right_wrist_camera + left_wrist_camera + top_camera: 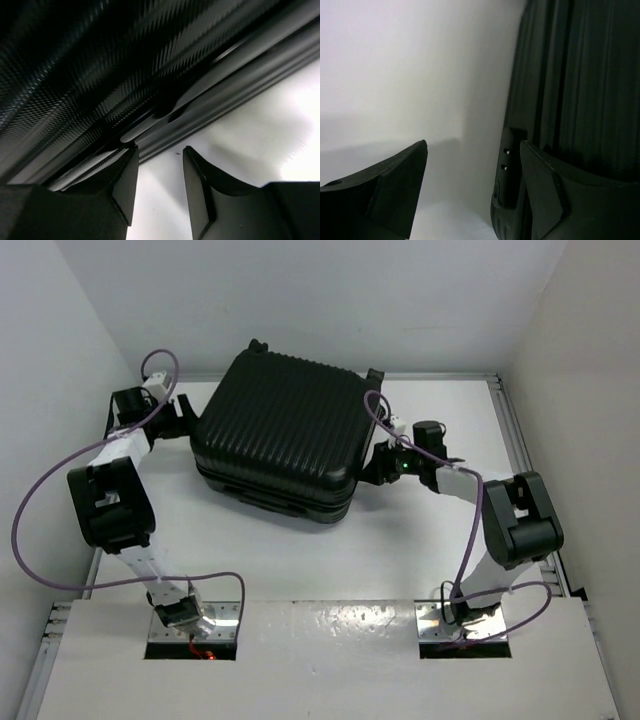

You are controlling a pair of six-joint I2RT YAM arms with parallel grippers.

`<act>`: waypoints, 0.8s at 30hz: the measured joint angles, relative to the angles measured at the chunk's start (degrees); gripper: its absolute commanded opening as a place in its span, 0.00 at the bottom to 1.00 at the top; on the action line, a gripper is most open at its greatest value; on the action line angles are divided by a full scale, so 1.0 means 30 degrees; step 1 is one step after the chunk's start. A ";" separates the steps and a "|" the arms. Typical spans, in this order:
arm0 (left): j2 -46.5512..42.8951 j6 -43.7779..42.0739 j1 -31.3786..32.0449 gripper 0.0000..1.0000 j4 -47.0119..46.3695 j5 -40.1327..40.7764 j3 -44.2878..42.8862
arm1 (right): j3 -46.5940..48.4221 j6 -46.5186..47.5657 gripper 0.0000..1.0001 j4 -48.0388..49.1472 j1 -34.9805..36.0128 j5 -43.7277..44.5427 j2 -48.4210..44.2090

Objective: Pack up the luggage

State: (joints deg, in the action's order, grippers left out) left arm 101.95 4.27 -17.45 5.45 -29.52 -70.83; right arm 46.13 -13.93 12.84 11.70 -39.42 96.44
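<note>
between left hand (182, 414) and right hand (376, 464) lies the luggage (280, 430).

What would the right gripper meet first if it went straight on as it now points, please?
Probably the black suitcase, at its side seam just ahead of the right gripper; depth is unclear.

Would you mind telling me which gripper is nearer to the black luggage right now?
The right gripper, narrowly. It sits right up at the right side of the luggage, fingertips at the shell's lower edge. The left gripper stands open just off the luggage's left side.
</note>
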 measured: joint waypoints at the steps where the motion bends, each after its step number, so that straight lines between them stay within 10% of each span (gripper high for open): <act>1: 0.0182 0.0022 -0.0080 0.78 -0.0131 0.0138 -0.0291 | -0.0015 -0.0015 0.41 0.0080 0.0197 -0.0109 0.0000; 13: 1.3267 0.4291 0.2601 0.66 -0.0117 -0.3759 -1.4404 | -0.3927 0.2200 0.23 0.1880 -0.1945 -0.1304 -0.5901; 24: 1.3172 0.6317 0.4517 0.80 -0.2426 -0.2725 -1.4214 | -0.6499 0.9486 0.05 0.0772 -0.1275 -0.4065 -0.7468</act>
State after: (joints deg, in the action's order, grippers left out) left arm 141.47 23.22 -3.90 -1.83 -37.69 -113.47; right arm 26.63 14.52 15.16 7.88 -51.62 74.04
